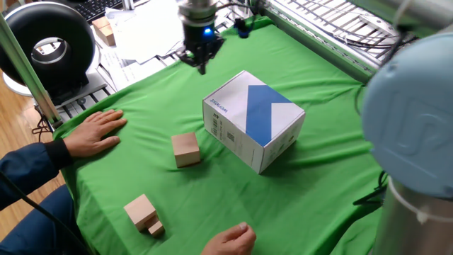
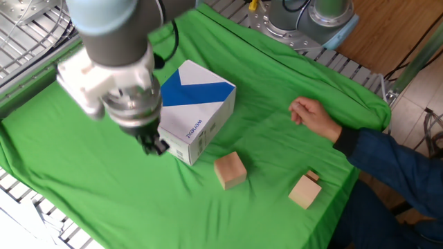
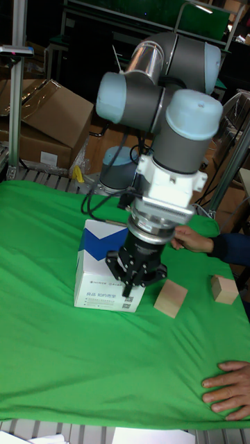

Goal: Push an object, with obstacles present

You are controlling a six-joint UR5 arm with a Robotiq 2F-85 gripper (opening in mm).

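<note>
Currently, the small light-tan wooden cube (image 1: 186, 149) sits on the green cloth (image 1: 318, 184) just beside the large white cardboard box with the blue band (image 1: 253, 119). The black two-finger gripper (image 1: 201, 59), fingers apparently pressed together, is held apart beyond the box; it should be lowered behind the cube, so the box is not struck.
</note>
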